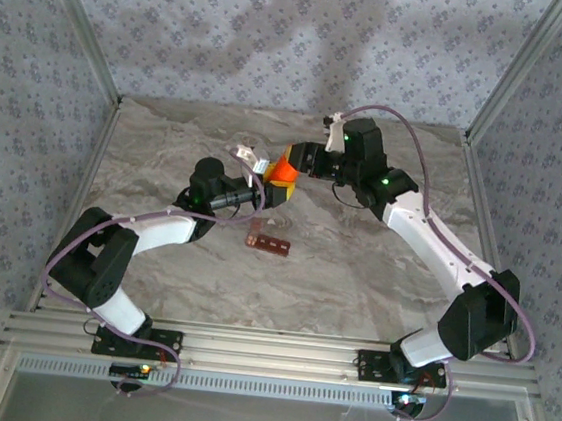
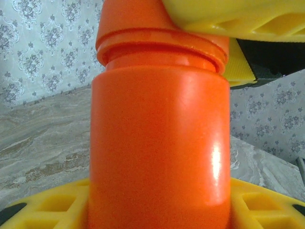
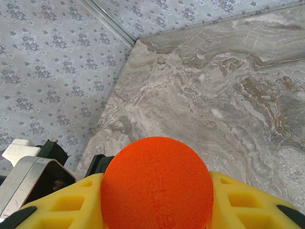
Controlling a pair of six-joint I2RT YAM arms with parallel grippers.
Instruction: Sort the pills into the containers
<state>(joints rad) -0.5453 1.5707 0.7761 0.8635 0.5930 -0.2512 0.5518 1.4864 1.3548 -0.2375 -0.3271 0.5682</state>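
Left gripper (image 1: pixel 276 182) and right gripper (image 1: pixel 297 162) clamp orange bottle (image 2: pixel 159 143); containers (image 1: pixel 268 243) lie lengthwise left-right.

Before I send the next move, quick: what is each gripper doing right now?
Left gripper: closed on the body of the orange bottle.
Right gripper: closed on the bottle's cap.

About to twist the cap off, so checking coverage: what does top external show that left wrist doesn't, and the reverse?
Top external, not left wrist: the dark red-brown compartment strip, lying nearer the arm bases than the bottle, and both arms full length. Left wrist, not top external: the seam under the cap, close up. Both: the orange bottle above the marble table, left gripper on its body, right gripper on the cap.
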